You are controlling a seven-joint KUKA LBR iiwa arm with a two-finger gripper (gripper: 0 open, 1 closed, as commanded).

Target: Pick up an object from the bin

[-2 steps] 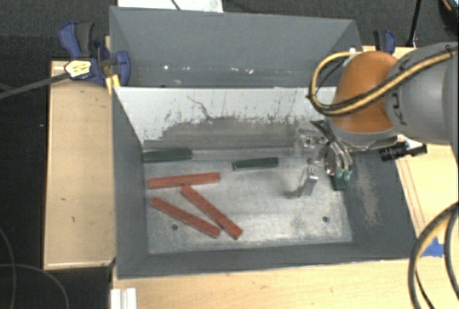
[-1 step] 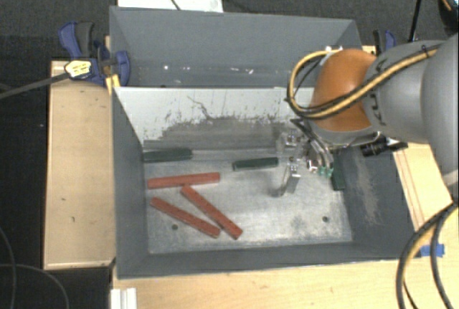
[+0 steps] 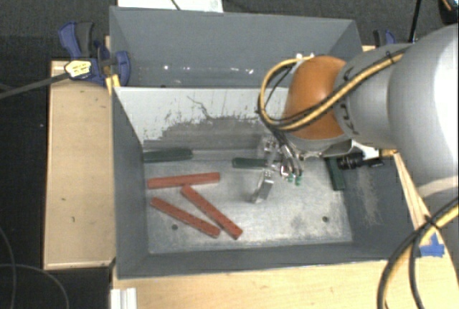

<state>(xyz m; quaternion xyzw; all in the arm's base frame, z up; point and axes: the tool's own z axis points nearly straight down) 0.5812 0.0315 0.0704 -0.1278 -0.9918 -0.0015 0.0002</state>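
My gripper (image 3: 264, 189) is down in the middle of the grey bin (image 3: 237, 49), tip close to the floor. I cannot tell whether it is spread or pressed together. Just to its left lies a short dark green bar (image 3: 247, 163), its right end tucked under my wrist. Further left, a longer dark green stick (image 3: 166, 154) sits by the back wall. Three red-brown sticks (image 3: 193, 203) lie near the front left. Another dark green piece (image 3: 335, 173) lies to the right.

Below the orange wrist cover (image 3: 313, 96), a dark green bar's (image 3: 335, 176) upper end is hidden; lower left of it, a dark green stick's (image 3: 247, 163) right end seems covered too.
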